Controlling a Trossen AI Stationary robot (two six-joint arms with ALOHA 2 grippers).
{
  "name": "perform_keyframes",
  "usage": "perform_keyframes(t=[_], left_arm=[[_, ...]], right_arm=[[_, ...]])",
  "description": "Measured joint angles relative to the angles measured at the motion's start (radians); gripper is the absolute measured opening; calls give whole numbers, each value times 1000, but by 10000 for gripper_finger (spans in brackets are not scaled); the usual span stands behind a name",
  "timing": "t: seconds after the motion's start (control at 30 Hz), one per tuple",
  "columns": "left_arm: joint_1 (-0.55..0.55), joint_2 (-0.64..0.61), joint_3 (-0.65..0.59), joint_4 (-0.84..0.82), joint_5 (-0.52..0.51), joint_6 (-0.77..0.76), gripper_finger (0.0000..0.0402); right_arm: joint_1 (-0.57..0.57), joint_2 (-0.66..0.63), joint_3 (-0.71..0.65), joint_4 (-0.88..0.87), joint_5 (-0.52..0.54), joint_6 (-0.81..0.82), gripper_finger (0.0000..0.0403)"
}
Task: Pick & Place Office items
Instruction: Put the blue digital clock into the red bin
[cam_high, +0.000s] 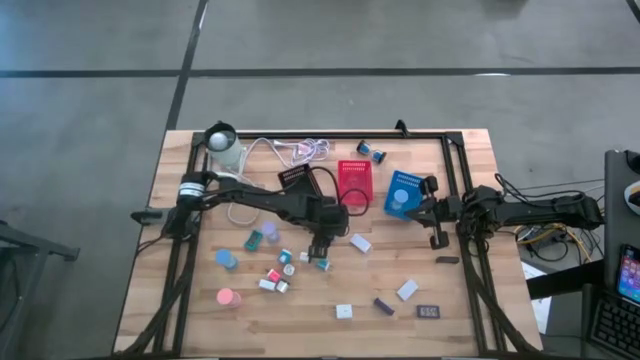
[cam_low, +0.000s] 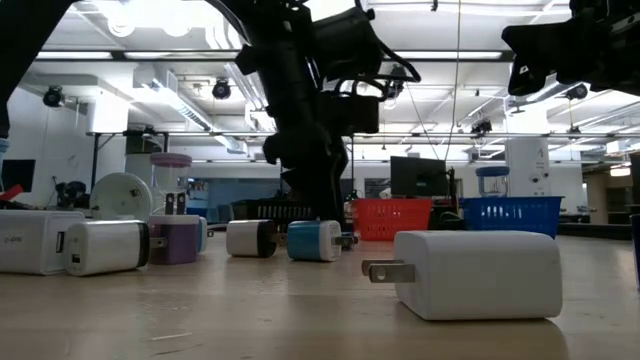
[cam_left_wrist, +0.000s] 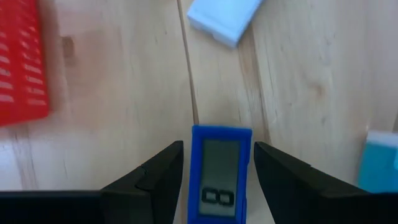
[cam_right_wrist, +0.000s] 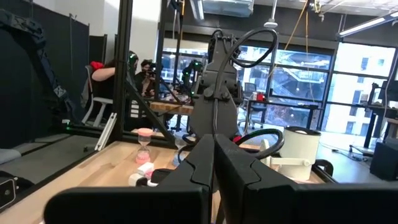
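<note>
Wooden table (cam_left_wrist: 124, 155), blue timer (cam_left_wrist: 220, 172) between left claw (cam_left_wrist: 217, 177) fingers

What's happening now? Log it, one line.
left gripper: open, astride blue display piece | right gripper: shut, empty, waiting beside blue tray

Legible markings: one item only, a small blue device with a grey display panel (cam_left_wrist: 221, 180), seen in the left wrist view, bearing two dark digit-like figures that read roughly as "00" or "88"; which of the two cannot be told. A white charger block (cam_low: 38, 241) at the left edge of the low view carries a faint dark mark on its face, too small to read. No brand names, labels or signs can be read on the other pieces, the trays or the room beyond.
</note>
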Motion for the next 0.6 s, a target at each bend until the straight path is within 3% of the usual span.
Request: perform_keyframes(t=[0.47,0.6], left_arm=[[24,9,-4,-31,2,41,202],[34,9,-23,-25,54,63,202]], right_arm=[[0,0,0,0,0,-3,8],[0,0,0,0,0,-1,8]])
